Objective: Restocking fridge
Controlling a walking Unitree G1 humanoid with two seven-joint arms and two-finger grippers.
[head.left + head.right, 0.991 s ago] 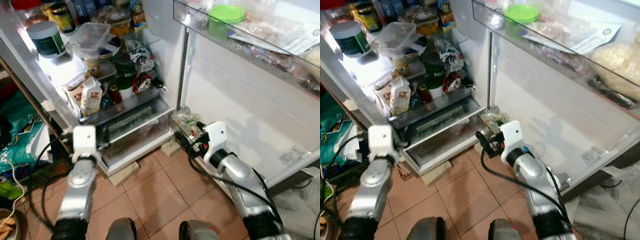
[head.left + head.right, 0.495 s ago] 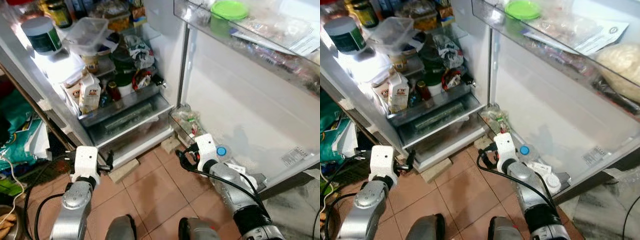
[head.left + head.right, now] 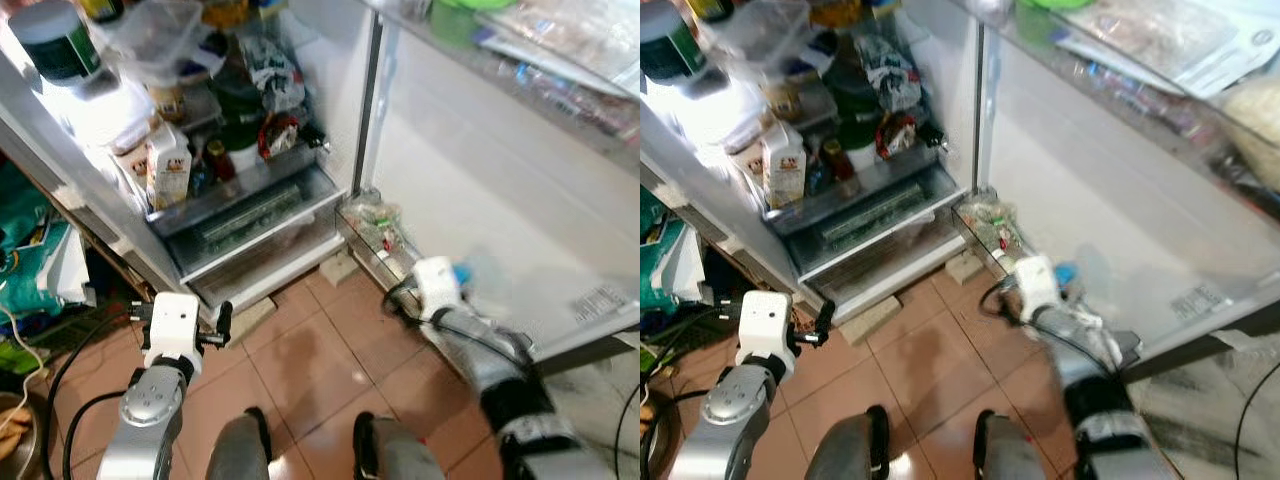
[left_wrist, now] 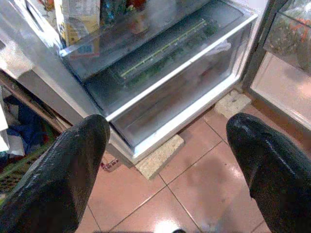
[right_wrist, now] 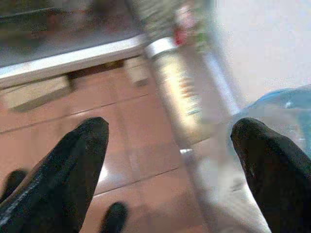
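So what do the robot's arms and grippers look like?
Both arms are shiny silver tubes with white boxy wrists and black cables looping off them. The left gripper and right gripper each have two long, glossy black fingers.

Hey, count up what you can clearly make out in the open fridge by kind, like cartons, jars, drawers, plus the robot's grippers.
Cartons: 1, a white carton on the lower shelf
Dark-lidded jars: 1, a jar up top
Clear drawers: 1, a drawer at the bottom
Grippers: 2, the left gripper and the right gripper, both open
Total: 5
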